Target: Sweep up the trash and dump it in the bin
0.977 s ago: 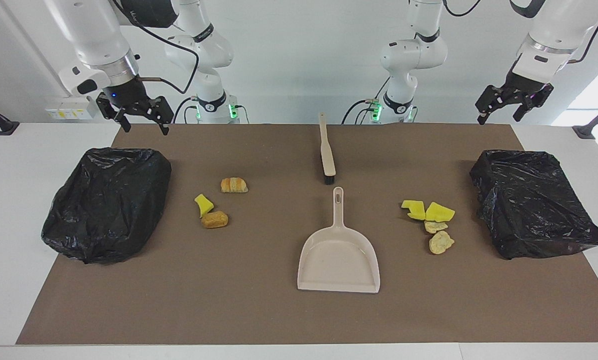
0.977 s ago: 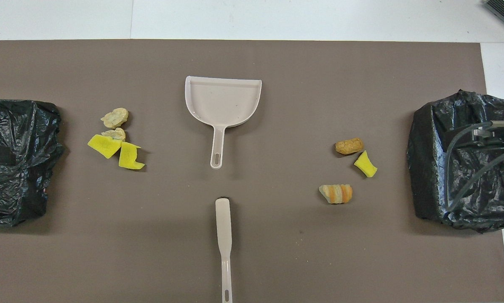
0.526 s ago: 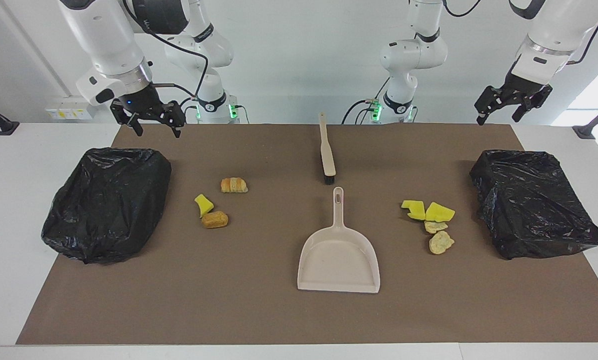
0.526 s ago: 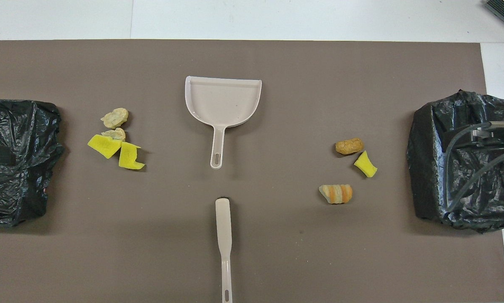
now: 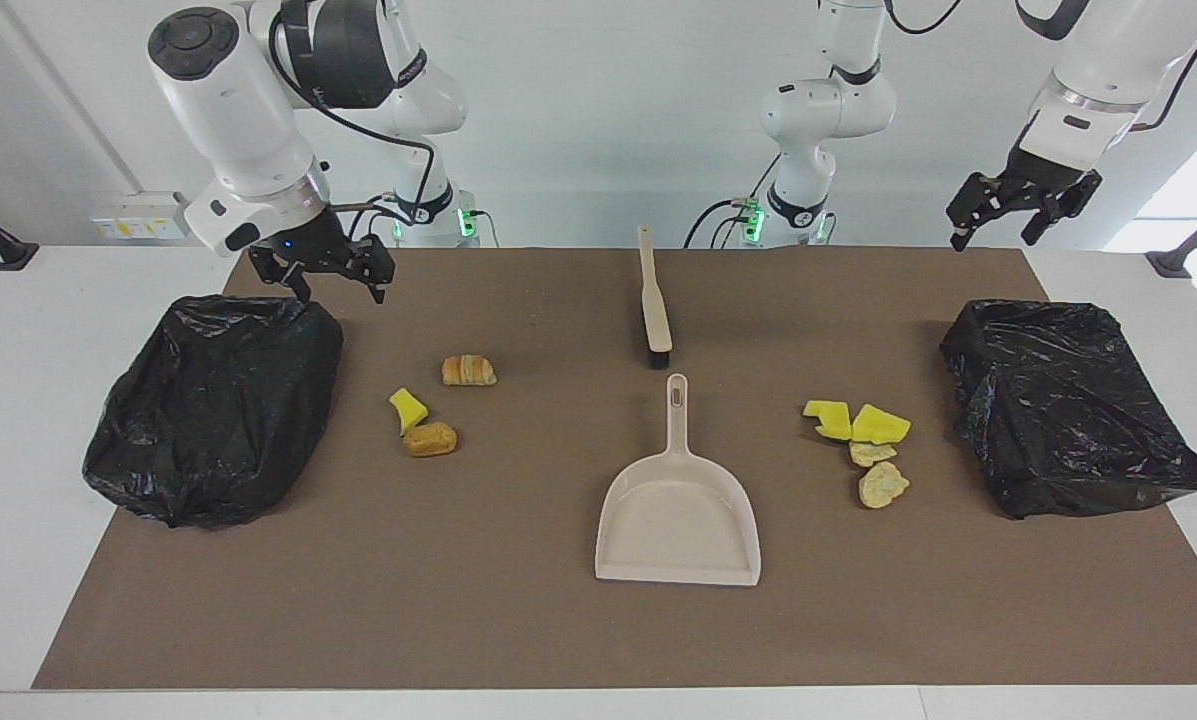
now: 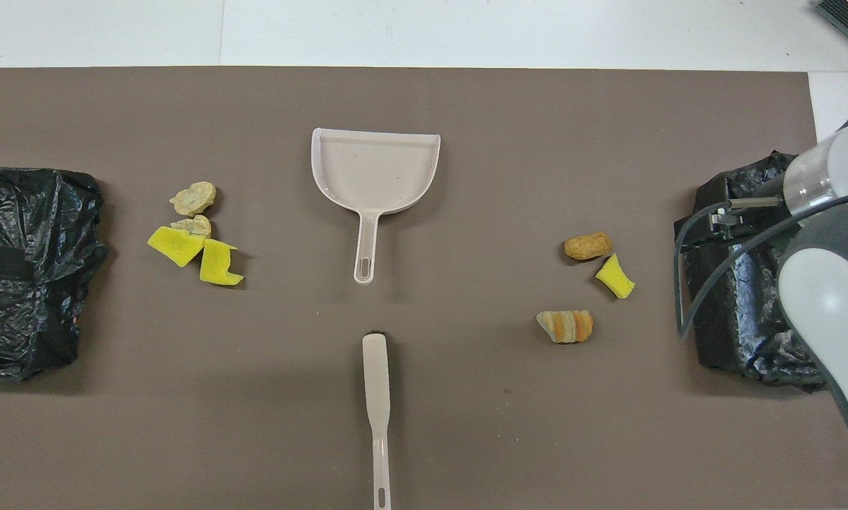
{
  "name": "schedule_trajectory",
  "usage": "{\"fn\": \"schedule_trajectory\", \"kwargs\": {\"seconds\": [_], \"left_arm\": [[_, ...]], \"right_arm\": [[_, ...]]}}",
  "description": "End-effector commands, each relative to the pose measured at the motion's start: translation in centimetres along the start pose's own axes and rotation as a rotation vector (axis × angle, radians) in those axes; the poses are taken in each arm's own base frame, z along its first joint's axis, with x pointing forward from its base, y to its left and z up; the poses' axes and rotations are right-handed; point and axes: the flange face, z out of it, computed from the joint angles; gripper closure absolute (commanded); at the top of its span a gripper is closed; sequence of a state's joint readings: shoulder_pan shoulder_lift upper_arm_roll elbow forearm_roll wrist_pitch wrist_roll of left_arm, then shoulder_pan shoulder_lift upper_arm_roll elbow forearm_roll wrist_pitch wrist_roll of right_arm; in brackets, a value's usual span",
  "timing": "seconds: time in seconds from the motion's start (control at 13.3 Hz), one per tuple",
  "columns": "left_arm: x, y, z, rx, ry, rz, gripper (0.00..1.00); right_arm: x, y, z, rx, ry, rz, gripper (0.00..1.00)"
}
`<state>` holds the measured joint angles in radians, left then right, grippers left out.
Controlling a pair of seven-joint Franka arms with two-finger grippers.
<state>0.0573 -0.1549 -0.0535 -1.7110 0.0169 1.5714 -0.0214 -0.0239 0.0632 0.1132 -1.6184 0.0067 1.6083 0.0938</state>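
Nothing was swept yet: the right gripper (image 5: 324, 278) hung spread and empty over the bin (image 5: 216, 405) rim. The trash (image 5: 424, 420) lay below it, toward the brush (image 5: 654, 305). The left gripper (image 5: 1010, 213) waited, probably spread too. Next: reach for the trash.

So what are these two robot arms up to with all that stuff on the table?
Nothing is being held yet. The right hand is open in the air by one black bin bag; the left hand waits, open, above the table's other end. The brush, dustpan and trash all lie untouched on the brown mat.
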Motion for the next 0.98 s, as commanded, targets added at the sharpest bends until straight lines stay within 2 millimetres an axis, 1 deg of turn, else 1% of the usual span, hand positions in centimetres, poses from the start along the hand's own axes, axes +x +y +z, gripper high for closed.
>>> {"fn": "schedule_trajectory", "kwargs": {"seconds": [0.0, 0.15, 0.23, 0.3, 0.38, 0.45, 0.53, 0.6, 0.75, 0.83, 0.9], "left_arm": [[-0.3, 0.4, 0.6, -0.010, -0.017, 0.001, 0.00], [-0.4, 0.6, 0.7, -0.011, -0.020, 0.004, 0.00], [-0.4, 1.1, 1.5, -0.010, -0.035, 0.010, 0.00], [-0.4, 2.2, 2.3, -0.009, -0.042, 0.028, 0.00], [-0.1, 3.4, 3.5, -0.010, -0.024, 0.053, 0.00], [0.3, 3.8, 4.6, -0.012, 0.007, 0.061, 0.00], [0.2, 4.9, 5.7, -0.012, 0.001, 0.081, 0.00], [-0.5, 7.4, 6.9, -0.009, -0.028, 0.118, 0.00], [-2.4, 11.2, 10.0, 0.002, -0.075, 0.114, 0.00], [-3.4, 12.8, 10.8, 0.006, -0.086, 0.146, 0.00], [-4.7, 14.4, 11.5, 0.003, -0.092, 0.180, 0.00]], "right_arm": [[1.9, -1.4, 0.6, 0.004, 0.024, -0.044, 0.00], [2.8, -1.9, 1.5, 0.012, 0.043, -0.047, 0.00], [3.2, -2.3, 1.7, 0.022, 0.056, -0.044, 0.00], [3.5, -3.4, 2.0, 0.024, 0.066, -0.055, 0.00], [3.6, -4.9, 2.4, 0.029, 0.073, -0.061, 0.00], [4.0, -5.4, 2.7, 0.037, 0.089, -0.033, 0.00], [4.2, -6.2, 3.2, 0.041, 0.094, -0.016, 0.00], [4.6, -7.1, 3.7, 0.050, 0.105, -0.020, 0.00], [4.8, -9.4, 4.1, 0.060, 0.134, -0.032, 0.00], [5.1, -10.0, 4.9, 0.062, 0.133, -0.038, 0.00], [5.0, -10.9, 5.2, 0.064, 0.137, -0.039, 0.00]]}}
